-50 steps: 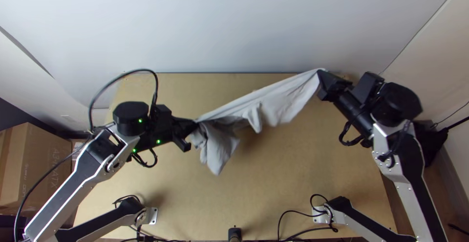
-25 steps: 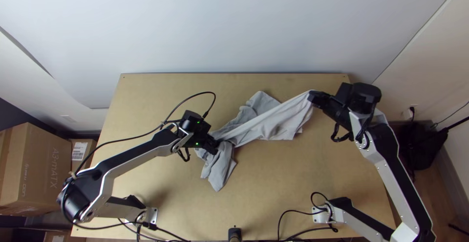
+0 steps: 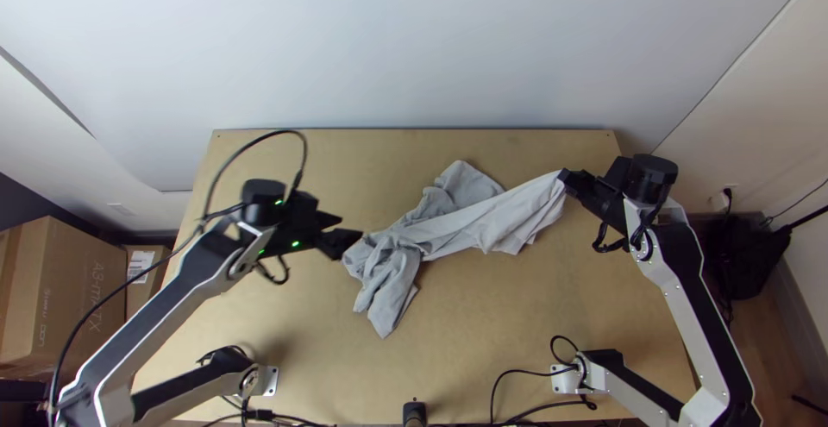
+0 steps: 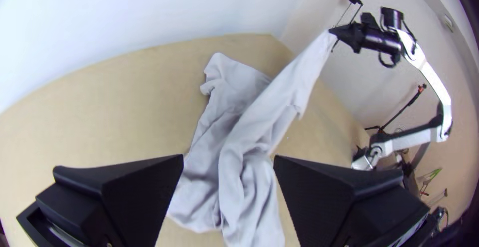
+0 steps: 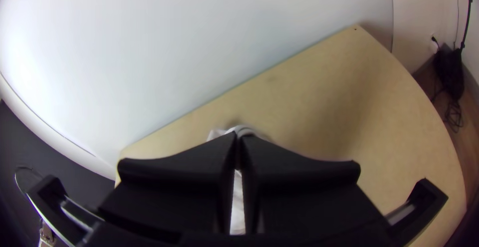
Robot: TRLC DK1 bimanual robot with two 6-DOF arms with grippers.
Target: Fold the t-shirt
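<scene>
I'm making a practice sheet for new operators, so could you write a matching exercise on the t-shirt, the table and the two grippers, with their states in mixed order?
Column one
1. Left gripper
2. Right gripper
3. T-shirt
4. Table

Column two
A. Grey, bunched at one end, raised at the other
B. Jaws apart, gripping no cloth
C. Light wood, flat
D. Jaws closed on a raised end of cloth

Right pairs: 1-B, 2-D, 3-A, 4-C
</scene>
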